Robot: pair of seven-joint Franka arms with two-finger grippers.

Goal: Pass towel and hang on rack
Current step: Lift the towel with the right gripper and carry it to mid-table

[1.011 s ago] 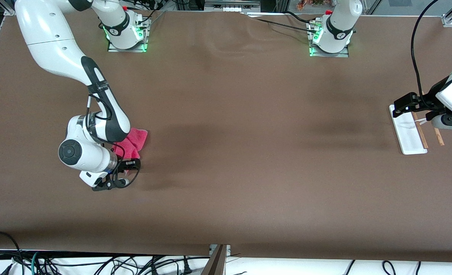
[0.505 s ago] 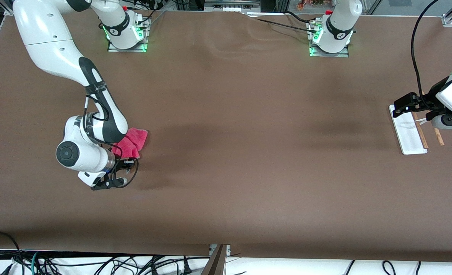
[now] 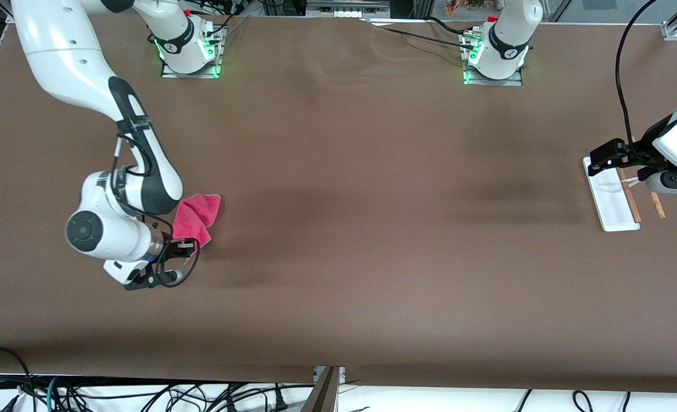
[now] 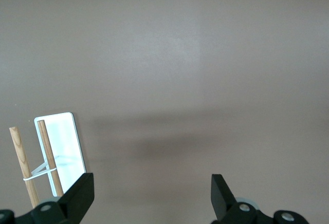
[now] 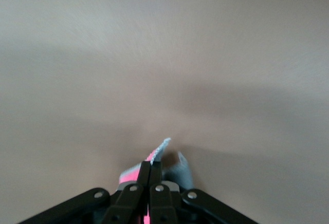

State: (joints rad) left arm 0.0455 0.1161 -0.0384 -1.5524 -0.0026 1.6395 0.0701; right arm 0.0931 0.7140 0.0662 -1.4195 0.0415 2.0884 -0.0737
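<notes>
The pink-red towel [image 3: 198,213] lies on the brown table toward the right arm's end, one corner pulled up. My right gripper [image 3: 186,246] is shut on that corner; in the right wrist view the pink cloth with its grey edging [image 5: 160,151] sticks out between the shut fingers of the gripper [image 5: 150,168]. The rack stands toward the left arm's end: a white base plate [image 3: 613,200] with two wooden dowels [image 3: 630,195]. My left gripper [image 3: 604,154] waits open over the rack's end, nothing between its fingers. The left wrist view shows the plate [image 4: 64,142] and dowels [image 4: 50,157] beside one finger.
Both arm bases [image 3: 189,48] [image 3: 495,54] stand along the table edge farthest from the front camera. A black cable [image 3: 621,86] hangs down to the left arm. Bare brown tabletop [image 3: 372,229] stretches between towel and rack.
The right gripper has closed on the towel's corner and lifted it a little. The left arm has not moved.
</notes>
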